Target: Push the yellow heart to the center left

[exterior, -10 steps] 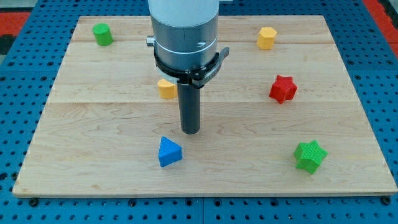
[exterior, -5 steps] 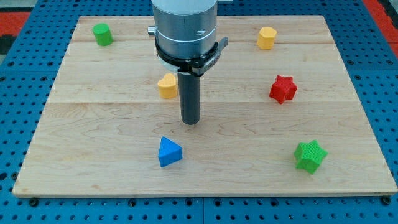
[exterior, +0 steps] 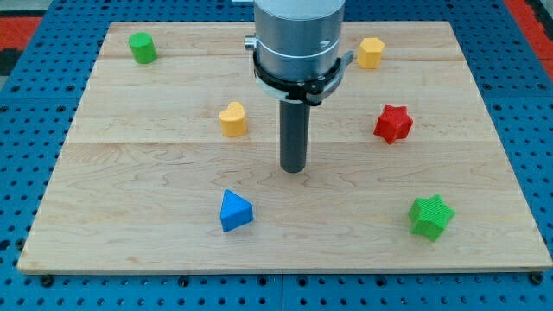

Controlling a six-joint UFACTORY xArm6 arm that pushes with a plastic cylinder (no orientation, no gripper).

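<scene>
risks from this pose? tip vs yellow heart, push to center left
1. My tip sits right of the yellow heart and lower in the view, apart from it. A straight leftward sweep from here would likely pass below the heart and miss it.
2. Clipping only its lower edge could spin it or send it toward the view's top instead of left.
3. A low sweep risks drifting toward the blue triangle and disturbing it.

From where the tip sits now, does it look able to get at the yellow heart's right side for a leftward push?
Probably yes. My tip stands to the right of the yellow heart and a little nearer the view's bottom, apart from it, with bare board between them. The blue triangle lies lower, off that path.
</scene>
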